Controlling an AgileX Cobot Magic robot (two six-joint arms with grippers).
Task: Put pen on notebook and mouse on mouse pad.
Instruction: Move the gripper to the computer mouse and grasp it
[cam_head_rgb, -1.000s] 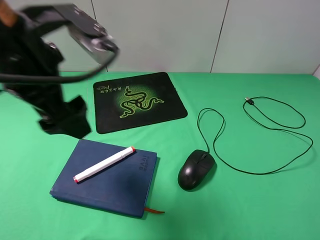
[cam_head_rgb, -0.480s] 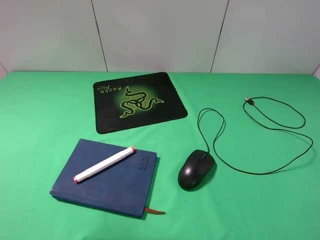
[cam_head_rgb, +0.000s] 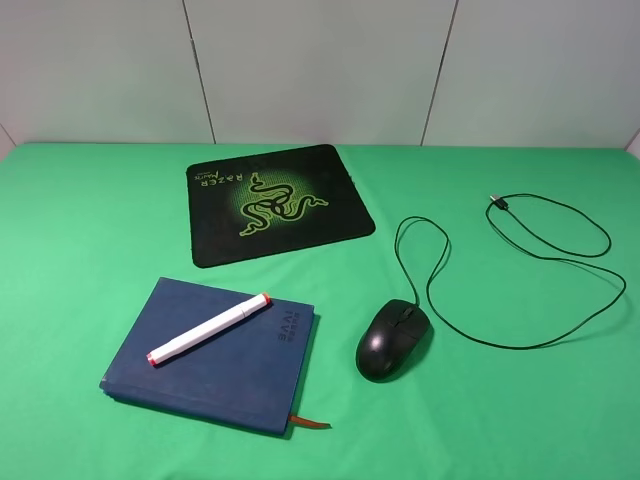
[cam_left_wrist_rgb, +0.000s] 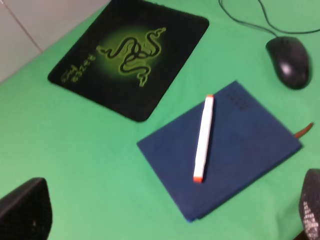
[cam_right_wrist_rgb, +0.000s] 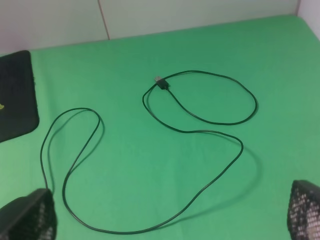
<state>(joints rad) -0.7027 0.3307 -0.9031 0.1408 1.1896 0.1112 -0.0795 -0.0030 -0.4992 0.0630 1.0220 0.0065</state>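
Observation:
The white pen with orange-red tips lies diagonally on the dark blue notebook at the front left. To its right the black mouse rests on the green cloth, apart from the mouse pad with its green snake logo further back. Neither arm shows in the exterior view. My left gripper is open high above the pen and notebook; the mouse and pad also show there. My right gripper is open above the mouse's cable, empty.
The thin black cable loops widely over the right half of the green cloth and ends in a USB plug. A white panelled wall closes the back edge. A corner of the mouse pad shows in the right wrist view.
One second ago the left arm stood blurred at the upper left of the exterior view; it has since pulled out of that view. The objects have not moved.

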